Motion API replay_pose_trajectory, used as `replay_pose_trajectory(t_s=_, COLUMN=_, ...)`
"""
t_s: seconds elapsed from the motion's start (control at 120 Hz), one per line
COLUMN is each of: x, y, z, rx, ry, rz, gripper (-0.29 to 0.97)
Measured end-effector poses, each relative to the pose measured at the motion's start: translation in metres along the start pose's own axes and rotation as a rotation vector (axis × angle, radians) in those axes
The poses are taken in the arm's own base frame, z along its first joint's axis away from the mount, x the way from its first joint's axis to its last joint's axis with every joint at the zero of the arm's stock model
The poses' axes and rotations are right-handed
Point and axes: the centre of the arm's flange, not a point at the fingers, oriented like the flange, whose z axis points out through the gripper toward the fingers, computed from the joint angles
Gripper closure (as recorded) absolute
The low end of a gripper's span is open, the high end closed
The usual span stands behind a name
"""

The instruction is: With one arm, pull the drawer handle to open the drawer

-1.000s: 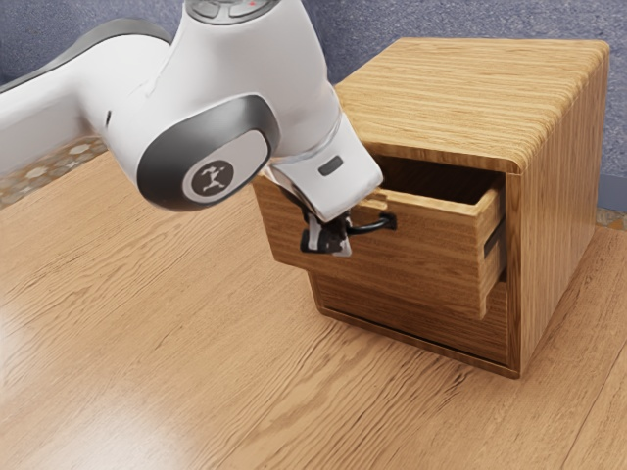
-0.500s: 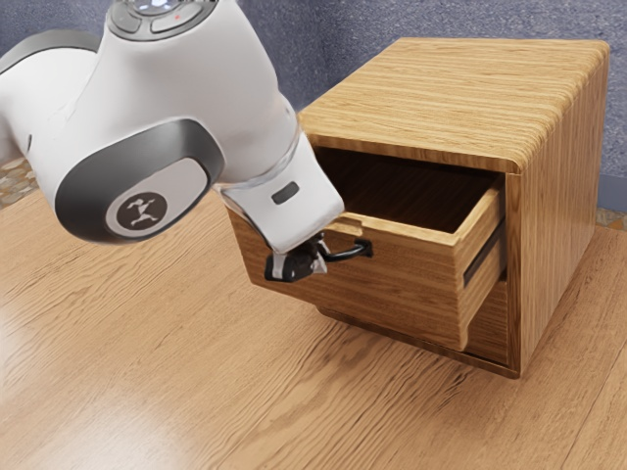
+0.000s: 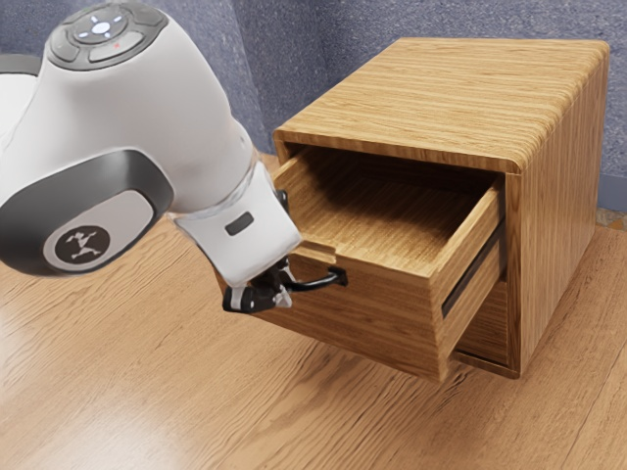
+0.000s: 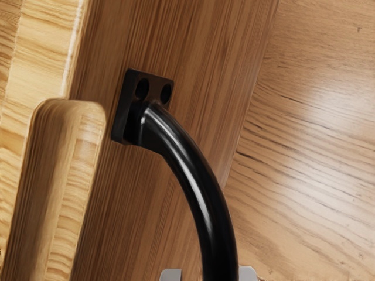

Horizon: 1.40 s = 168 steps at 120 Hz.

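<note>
A wooden cabinet (image 3: 470,108) stands on the table at the exterior view's right. Its top drawer (image 3: 382,304) is pulled well out, and the bare wooden inside (image 3: 377,215) shows. A black curved handle (image 3: 318,282) is fixed to the drawer front. My gripper (image 3: 266,294) is shut on the handle at its end toward the exterior view's left. In the wrist view the black handle (image 4: 193,187) arcs from its mount plate (image 4: 143,96) on the drawer front (image 4: 176,70) down to my hand, with two pale fingertips (image 4: 171,274) on either side of it.
The wooden table (image 3: 196,411) stretches out in front of the cabinet. A blue-grey wall (image 3: 294,39) rises behind. My white arm (image 3: 118,166) covers the upper left of the exterior view. The cabinet's lower front panel (image 3: 485,333) sits under the drawer.
My gripper has moved toward the exterior view's lower left with the handle in it. The drawer has slid farther out of the cabinet, showing more of its inside.
</note>
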Motion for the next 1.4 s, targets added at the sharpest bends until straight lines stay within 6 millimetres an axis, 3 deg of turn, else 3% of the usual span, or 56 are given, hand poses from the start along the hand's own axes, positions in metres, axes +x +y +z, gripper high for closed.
replay_pose_trajectory(t_s=0.442, x=-0.007, y=0.018, z=-0.006, rx=-0.015, ry=0.010, rz=-0.009, gripper=0.73)
replay_pose_trajectory(t_s=0.733, x=-0.009, y=0.021, z=-0.007, rx=-0.040, ry=0.008, rz=-0.010, gripper=0.56)
replay_pose_trajectory(t_s=0.908, x=-0.009, y=0.024, z=-0.021, rx=-0.023, ry=0.017, rz=-0.005, gripper=0.49)
replay_pose_trajectory(t_s=1.033, x=-0.004, y=0.020, z=-0.065, rx=0.027, ry=0.057, rz=-0.004, gripper=0.47)
replay_pose_trajectory(t_s=1.108, x=-0.004, y=-0.001, z=-0.117, rx=0.069, ry=0.116, rz=-0.034, gripper=0.46)
replay_pose_trajectory(t_s=1.158, x=-0.008, y=-0.037, z=-0.153, rx=0.089, ry=0.152, rz=-0.093, gripper=0.45)
replay_pose_trajectory(t_s=1.192, x=-0.024, y=-0.069, z=-0.164, rx=0.087, ry=0.153, rz=-0.170, gripper=0.43)
replay_pose_trajectory(t_s=1.275, x=-0.086, y=-0.130, z=-0.141, rx=0.018, ry=0.078, rz=-0.395, gripper=0.32)
replay_pose_trajectory(t_s=1.4, x=-0.165, y=-0.172, z=-0.086, rx=-0.122, ry=0.033, rz=-0.679, gripper=0.18)
